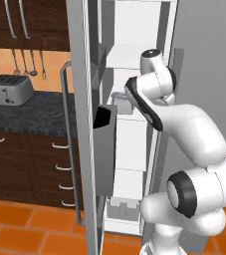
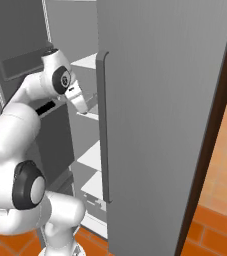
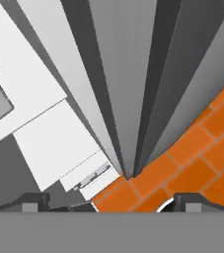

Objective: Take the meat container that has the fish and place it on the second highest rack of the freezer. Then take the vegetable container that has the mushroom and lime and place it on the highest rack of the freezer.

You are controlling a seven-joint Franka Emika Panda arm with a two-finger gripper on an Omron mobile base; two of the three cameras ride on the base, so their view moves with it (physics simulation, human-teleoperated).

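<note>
A white robot arm reaches into an open freezer (image 1: 134, 30) — a tall grey appliance whose door stands swung out to the left in the left base view, with a long grey bar handle (image 1: 64, 144) on it. The white interior shows stacked shelves; a small grey container (image 1: 122, 103) sits on one of the upper shelves, just beside the arm's wrist. I cannot tell what it holds.

In the right base view the gripper (image 2: 85, 107) hangs at the front edge of a white shelf (image 2: 87, 62), beside the closed right door. From the hand view the gripper (image 3: 108, 202) is spread wide and holds nothing — its two dark tips point down past the white shelves toward the orange tile floor (image 3: 202, 148).

To the left, a toaster (image 1: 7, 89) sits on a dark speckled countertop (image 1: 35, 117).
</note>
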